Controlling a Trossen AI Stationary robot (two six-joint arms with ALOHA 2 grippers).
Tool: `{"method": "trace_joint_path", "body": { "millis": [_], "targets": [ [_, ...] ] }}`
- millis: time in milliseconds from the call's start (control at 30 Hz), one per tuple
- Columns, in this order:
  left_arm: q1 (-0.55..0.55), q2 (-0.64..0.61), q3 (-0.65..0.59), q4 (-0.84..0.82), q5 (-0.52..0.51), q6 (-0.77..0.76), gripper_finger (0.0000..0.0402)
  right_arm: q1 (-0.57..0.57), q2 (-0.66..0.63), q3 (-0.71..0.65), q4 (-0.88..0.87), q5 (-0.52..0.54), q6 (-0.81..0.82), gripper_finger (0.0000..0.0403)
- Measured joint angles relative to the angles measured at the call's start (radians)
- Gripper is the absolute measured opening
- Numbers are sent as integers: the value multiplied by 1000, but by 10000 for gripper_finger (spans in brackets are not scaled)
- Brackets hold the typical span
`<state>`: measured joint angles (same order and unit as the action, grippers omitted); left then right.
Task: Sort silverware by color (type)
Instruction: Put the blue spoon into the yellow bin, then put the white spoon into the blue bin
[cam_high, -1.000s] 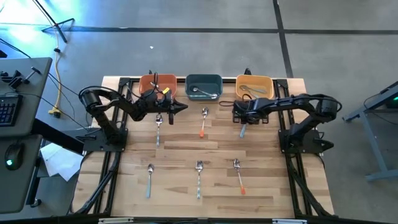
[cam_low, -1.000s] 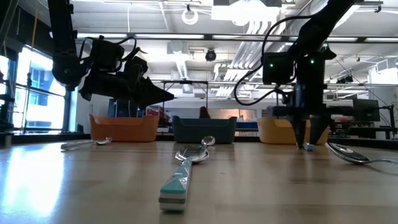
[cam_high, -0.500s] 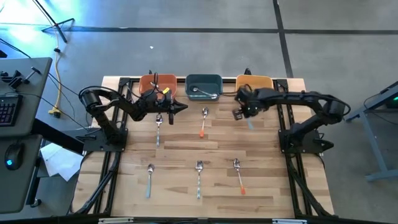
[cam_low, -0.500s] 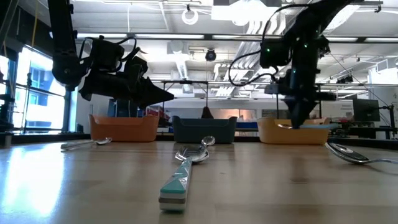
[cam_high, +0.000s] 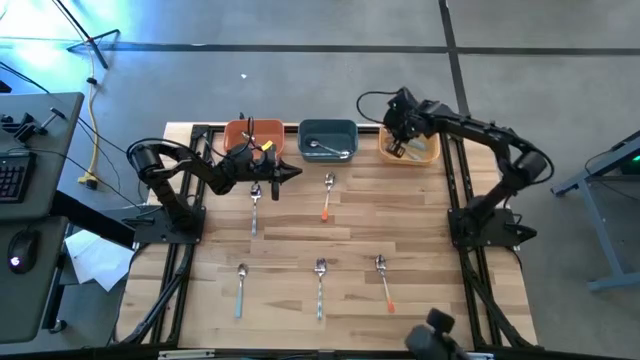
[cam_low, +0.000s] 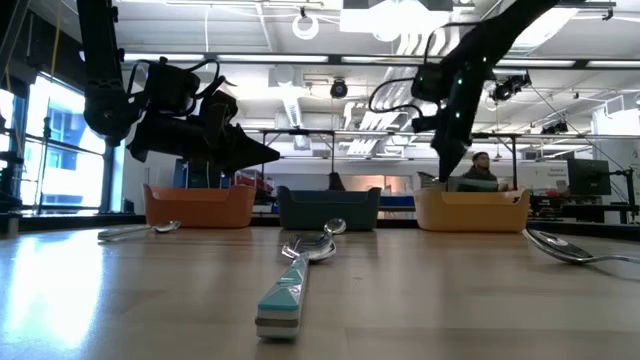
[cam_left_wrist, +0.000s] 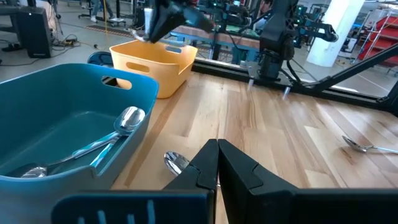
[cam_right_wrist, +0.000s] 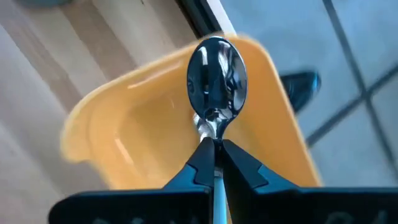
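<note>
My right gripper is over the yellow bowl at the far right, shut on a spoon with a shiny head. My left gripper is shut and empty. It hovers above the table in front of the orange bowl and teal bowl. The teal bowl holds spoons. A silver spoon and an orange-handled piece lie flat on the table in the far row. Three more pieces lie flat in the near row. My right gripper pinches the spoon between its two fingers at the neck, just below the head. The spoon lies along the fingers, its head sticking out past the fingertips. It is lifted clear, above the inside of the yellow bowl. In the low view the fingers point down.
The three bowls stand in a row along the table's far edge. A teal-handled piece lies close to the low camera and a spoon lies at its right. A person shows in the room behind. A dark object shows at the table's near edge.
My right gripper has lifted a spoon off the table in front of the yellow bowl. It has carried the spoon up and toward the far edge, turning as it went. The spoon is now over the yellow bowl. The left arm has kept still.
</note>
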<state>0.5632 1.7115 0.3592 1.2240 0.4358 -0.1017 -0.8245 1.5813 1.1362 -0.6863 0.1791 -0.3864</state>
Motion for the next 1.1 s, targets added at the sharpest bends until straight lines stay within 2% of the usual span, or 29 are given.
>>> {"method": "trace_joint_path", "body": {
  "millis": [200, 400, 600, 767, 833, 933, 1033, 1100],
  "targets": [
    [0, 0, 0, 0, 0, 0, 3, -67, 97, 0, 8, -25, -125, 4],
    [0, 0, 2, 2, 0, 0, 3, -100, 148, 0, -33, -33, -114, 8],
    [0, 0, 4, 2, -2, 3, 3, -98, 149, 14, -61, 9, -83, 61],
    [0, 0, 14, -2, -4, -17, 3, -84, 148, 107, -207, 61, -24, 101],
    [0, 0, 18, -1, -4, -18, 3, -70, 148, 157, -265, 55, 20, 97],
    [0, 0, 31, -2, 12, -43, 3, -42, 128, 188, -288, 11, 74, 67],
    [-1, 0, 55, -10, 68, -77, 3, -22, 75, 115, -167, -92, 96, 19],
    [-11, 0, 73, -47, 77, -80, 3, -10, 33, 32, -61, -148, 120, 6]
  ]
}}
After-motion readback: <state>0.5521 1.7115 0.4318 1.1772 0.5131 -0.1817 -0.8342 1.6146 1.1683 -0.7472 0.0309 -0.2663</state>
